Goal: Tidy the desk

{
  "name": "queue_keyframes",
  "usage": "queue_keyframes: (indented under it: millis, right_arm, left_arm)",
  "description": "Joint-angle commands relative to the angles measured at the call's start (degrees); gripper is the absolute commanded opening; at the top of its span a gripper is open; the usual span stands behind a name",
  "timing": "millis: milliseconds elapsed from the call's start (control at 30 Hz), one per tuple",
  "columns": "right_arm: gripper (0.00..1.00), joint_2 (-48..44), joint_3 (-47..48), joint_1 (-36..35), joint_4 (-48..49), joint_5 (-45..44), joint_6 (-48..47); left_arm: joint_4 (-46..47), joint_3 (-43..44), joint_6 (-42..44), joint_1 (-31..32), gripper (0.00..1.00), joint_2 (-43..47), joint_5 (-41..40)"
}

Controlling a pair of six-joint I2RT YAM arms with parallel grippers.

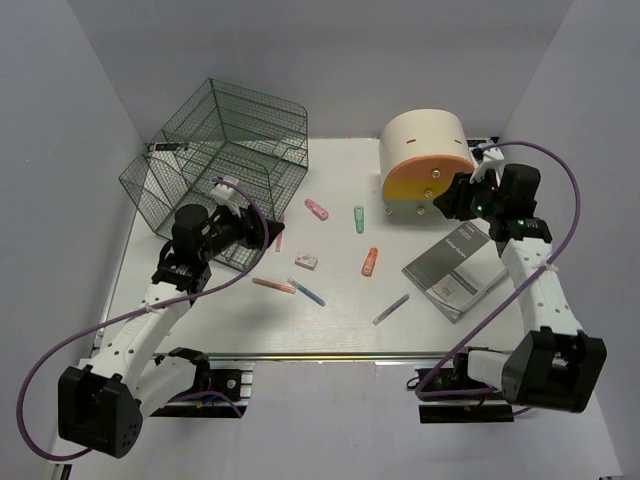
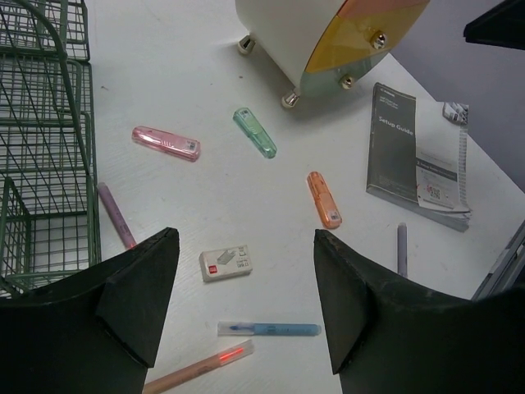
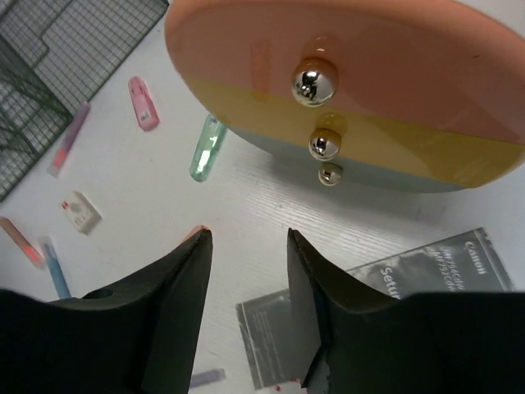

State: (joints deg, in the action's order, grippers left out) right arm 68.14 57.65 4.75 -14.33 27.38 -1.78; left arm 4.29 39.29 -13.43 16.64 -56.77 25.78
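Observation:
The white desk (image 1: 340,335) holds scattered stationery: pink (image 1: 317,209), green (image 1: 359,219) and orange (image 1: 370,261) highlighters, a white eraser box (image 1: 307,263), a blue pen (image 1: 307,292), a peach pen (image 1: 273,285) and a purple pen (image 1: 391,309). My left gripper (image 1: 268,232) is open and empty beside the wire cage; in its wrist view (image 2: 246,238) it hovers above the eraser box (image 2: 225,263) and blue pen (image 2: 269,329). My right gripper (image 1: 440,200) is open and empty in front of the drawer box; its wrist view (image 3: 248,234) shows desk and a corner of the grey booklet between the fingers.
A dark wire-mesh cage (image 1: 215,165) stands at the back left. A cream-and-orange drawer box (image 1: 425,165) with metal knobs (image 3: 314,82) stands at the back right. A grey setup guide booklet (image 1: 455,270) lies at the right. A metal rail (image 1: 320,358) runs along the near edge.

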Motion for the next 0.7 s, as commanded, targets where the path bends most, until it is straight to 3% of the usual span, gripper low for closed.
queue_keyframes:
  millis: [0, 100, 200, 667]
  right_arm:
    - [0.48, 2.42, 2.82, -0.01, 8.42, 0.22, 12.84]
    - [0.56, 5.23, 3.43, -0.09, 11.33, -0.65, 16.36]
    - [0.56, 8.48, 4.84, -0.18, 12.74, -2.23, 19.34]
    - [0.46, 15.88, 6.51, -1.68, 21.35, -7.59, 29.2]
  left_arm:
    - [-0.08, 2.2, 0.34, 0.06, 0.77, 1.14, 0.15]
    - [0.01, 2.11, 0.16, 0.06, 0.77, 0.79, 0.5]
    - [0.01, 2.11, 0.16, 0.06, 0.77, 0.35, 0.76]
    - [0.1, 2.28, -0.02, 0.06, 0.77, -1.41, 0.94]
